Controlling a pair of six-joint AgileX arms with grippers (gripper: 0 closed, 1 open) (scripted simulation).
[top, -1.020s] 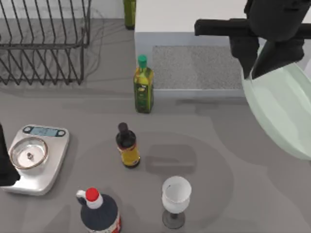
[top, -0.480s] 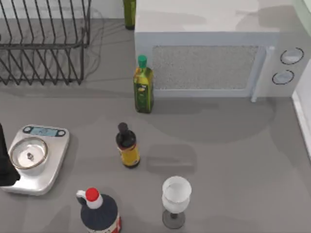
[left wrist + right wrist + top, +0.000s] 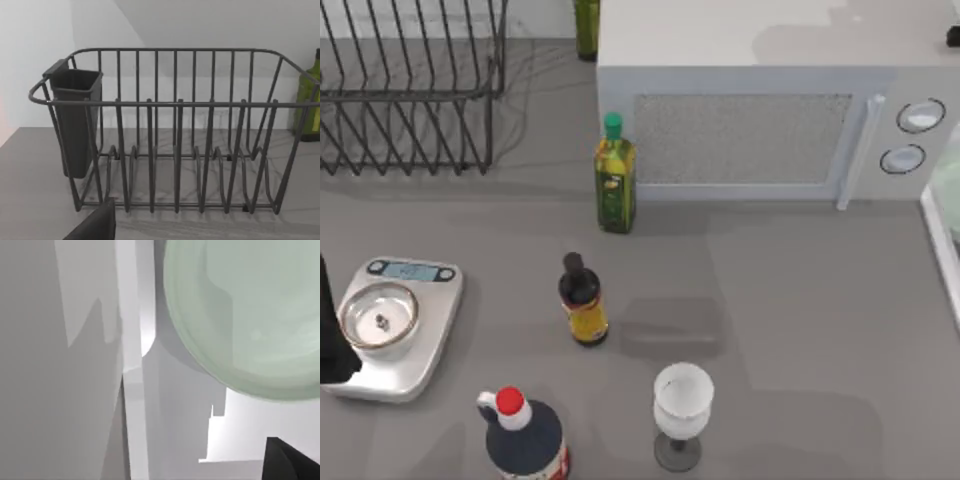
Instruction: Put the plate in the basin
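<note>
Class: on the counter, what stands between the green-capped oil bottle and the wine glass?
In the top view, a small dark-capped bottle stands between the oil bottle and the wine glass, slightly left.

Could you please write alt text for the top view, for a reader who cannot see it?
A grey counter holds a white microwave, a black wire dish rack, a silver scale, four bottles and a wine glass. At the right edge runs the basin's white rim, with a sliver of the mint plate beyond it.

The plate (image 3: 240,315) was a large, round, glossy, pale mint-green dish, shown close in the right wrist view. A sliver of it (image 3: 950,190) showed at the desk's right edge, just beyond the basin's straight white rim (image 3: 940,255).
</note>
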